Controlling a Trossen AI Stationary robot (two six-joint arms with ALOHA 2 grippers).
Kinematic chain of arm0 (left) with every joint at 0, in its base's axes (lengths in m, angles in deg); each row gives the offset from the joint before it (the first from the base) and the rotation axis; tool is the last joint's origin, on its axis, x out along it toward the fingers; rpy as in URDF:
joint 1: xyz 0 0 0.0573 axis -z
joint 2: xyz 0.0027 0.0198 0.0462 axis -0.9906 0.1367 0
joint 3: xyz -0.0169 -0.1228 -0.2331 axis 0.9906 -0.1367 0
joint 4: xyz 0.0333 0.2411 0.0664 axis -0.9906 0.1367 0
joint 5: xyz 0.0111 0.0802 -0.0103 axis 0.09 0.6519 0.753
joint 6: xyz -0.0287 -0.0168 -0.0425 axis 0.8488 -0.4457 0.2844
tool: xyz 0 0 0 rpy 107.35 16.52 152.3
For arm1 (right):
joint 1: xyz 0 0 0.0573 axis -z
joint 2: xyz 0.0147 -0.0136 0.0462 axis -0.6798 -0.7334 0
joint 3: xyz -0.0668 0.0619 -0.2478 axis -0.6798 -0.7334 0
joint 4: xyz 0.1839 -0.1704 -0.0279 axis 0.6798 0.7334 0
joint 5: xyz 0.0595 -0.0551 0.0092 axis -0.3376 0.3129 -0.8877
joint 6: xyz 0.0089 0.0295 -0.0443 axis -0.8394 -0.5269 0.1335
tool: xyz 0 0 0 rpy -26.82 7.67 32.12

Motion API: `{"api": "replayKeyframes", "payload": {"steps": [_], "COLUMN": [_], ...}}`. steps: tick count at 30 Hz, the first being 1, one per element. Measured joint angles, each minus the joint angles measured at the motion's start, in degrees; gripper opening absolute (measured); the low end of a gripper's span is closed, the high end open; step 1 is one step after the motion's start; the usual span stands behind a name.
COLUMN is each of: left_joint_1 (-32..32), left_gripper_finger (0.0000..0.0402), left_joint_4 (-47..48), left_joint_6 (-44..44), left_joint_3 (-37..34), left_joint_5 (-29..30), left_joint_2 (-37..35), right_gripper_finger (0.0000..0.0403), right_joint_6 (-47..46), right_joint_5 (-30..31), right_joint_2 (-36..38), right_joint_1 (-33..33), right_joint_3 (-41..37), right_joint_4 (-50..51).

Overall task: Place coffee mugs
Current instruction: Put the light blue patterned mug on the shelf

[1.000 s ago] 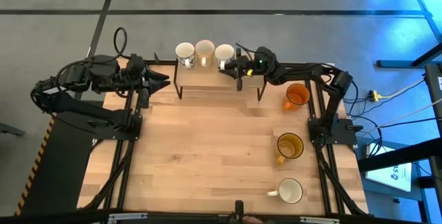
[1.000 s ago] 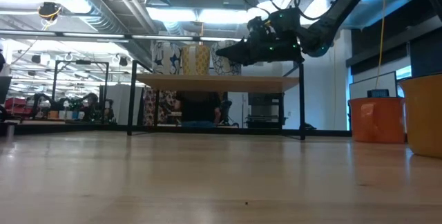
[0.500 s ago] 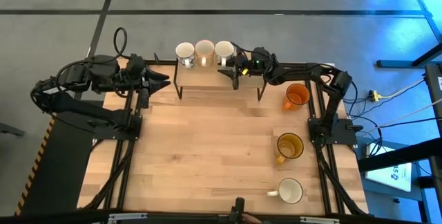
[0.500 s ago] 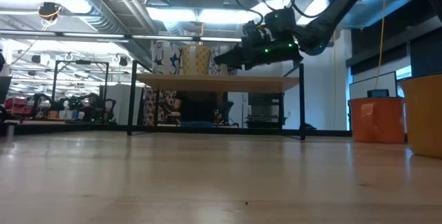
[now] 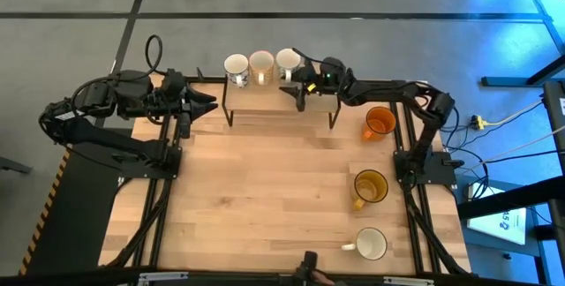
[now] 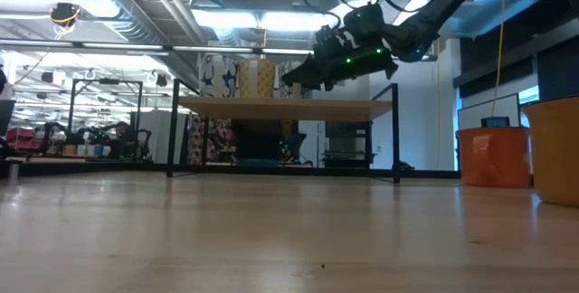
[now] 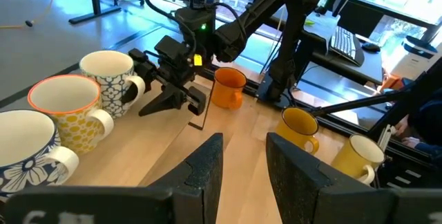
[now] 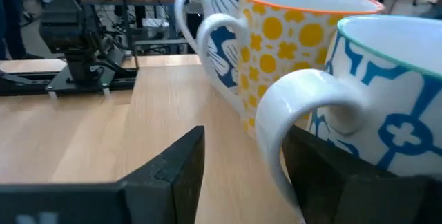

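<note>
Three patterned white mugs stand in a row on a raised wooden shelf (image 5: 278, 101) at the table's far edge. The rightmost, white with a blue pattern (image 5: 288, 59), also shows in the right wrist view (image 8: 387, 92). My right gripper (image 5: 295, 82) is open at this mug, its fingers on either side of the mug's handle (image 8: 297, 106). An orange mug (image 5: 380, 123), an amber mug (image 5: 371, 186) and a white mug (image 5: 371, 244) stand along the table's right side. My left gripper (image 5: 210, 102) waits open at the far left, touching nothing. My right gripper comes level from the table's right at the blue-patterned mug's handle (image 8: 276, 155). The handle lies close against one finger (image 8: 324, 175) and well apart from the other (image 8: 176, 169). I cannot tell whether it touches. The mug stands upright on the shelf.
The shelf stands on thin black legs (image 6: 395, 139), with open table below and in front of it. The middle mug (image 8: 297, 37) has a yellow pattern and an orange rim. Black frames run along both side edges of the table.
My right gripper has gone toward the table's far edge with the blue-patterned mug. The mug has moved back along the shelf into line beside the other two mugs.
</note>
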Motion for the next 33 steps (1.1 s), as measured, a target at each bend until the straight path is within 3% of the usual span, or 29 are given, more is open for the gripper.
{"api": "replayKeyframes", "payload": {"steps": [9,20,27,33], "left_joint_1": [0.0,0.0,0.0,0.0], "left_gripper_finger": [0.0105,0.0105,0.0105,0.0105], "left_joint_4": [0.02,0.44,0.5,2.32], "left_joint_6": [0.0,0.0,0.0,0.0], "left_joint_3": [0.0,0.0,0.0,0.0], "left_joint_5": [0.0,0.0,0.02,0.02], "left_joint_2": [0.0,-0.02,0.0,0.0], "right_gripper_finger": [0.0189,0.0189,0.0189,0.0189], "right_joint_6": [0.46,-4.3,-2.05,3.97], "right_joint_5": [0.13,3.68,4.69,12.43], "right_joint_2": [3.22,3.56,3.7,4.88], "right_joint_1": [0.0,-0.74,-3.55,-6.58], "right_joint_3": [0.04,0.11,0.28,-0.08], "right_joint_4": [8.64,8.27,11.32,12.3]}}
